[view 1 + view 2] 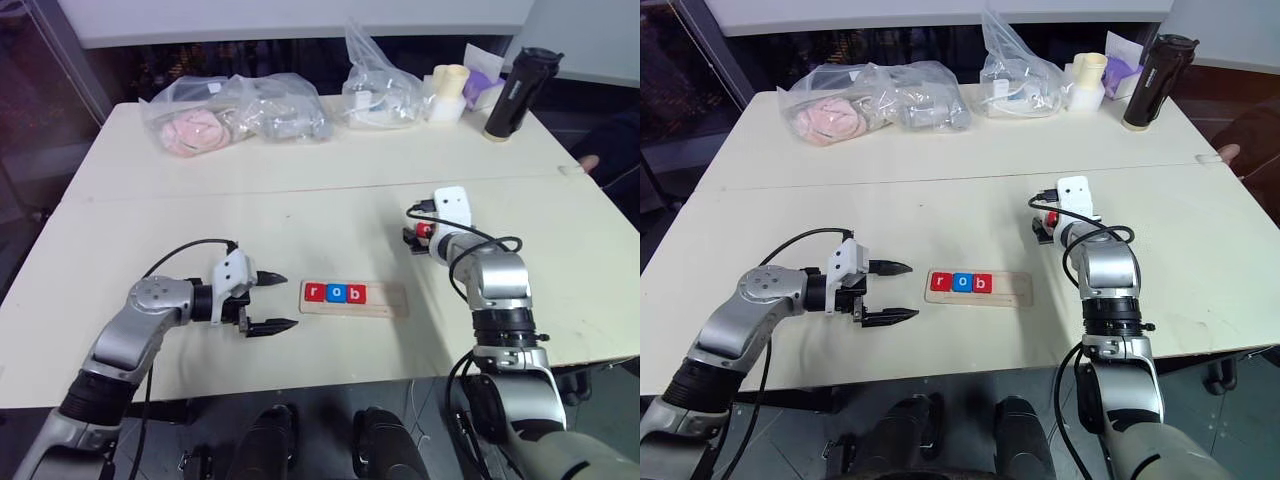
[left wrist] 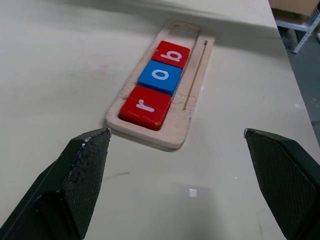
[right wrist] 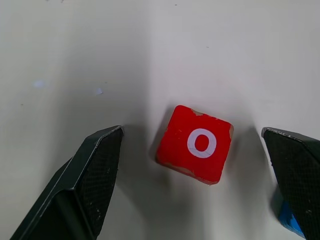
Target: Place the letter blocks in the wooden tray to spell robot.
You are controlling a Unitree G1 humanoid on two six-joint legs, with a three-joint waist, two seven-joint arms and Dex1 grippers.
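Observation:
The wooden tray [image 1: 353, 299] lies near the table's front edge. Its left part holds three letter blocks side by side: red r [image 2: 145, 106], blue o [image 2: 160, 76] and red b [image 2: 171, 53]; its right part is bare. My left gripper [image 1: 289, 300] is open just left of the tray, pointing at its end, with nothing between its fingers. Farther back and to the right, my right gripper [image 3: 191, 132] is open and pointing down, straddling a red o block [image 3: 196, 143] on the table without touching it. A blue block [image 3: 290, 222] peeks out behind one right finger.
Along the table's far side stand clear plastic bags [image 1: 235, 110] with soft items, another bag [image 1: 380, 85], a cream container [image 1: 449, 92] and a black bottle [image 1: 512, 92]. A person's hand [image 1: 588, 160] shows at the right edge.

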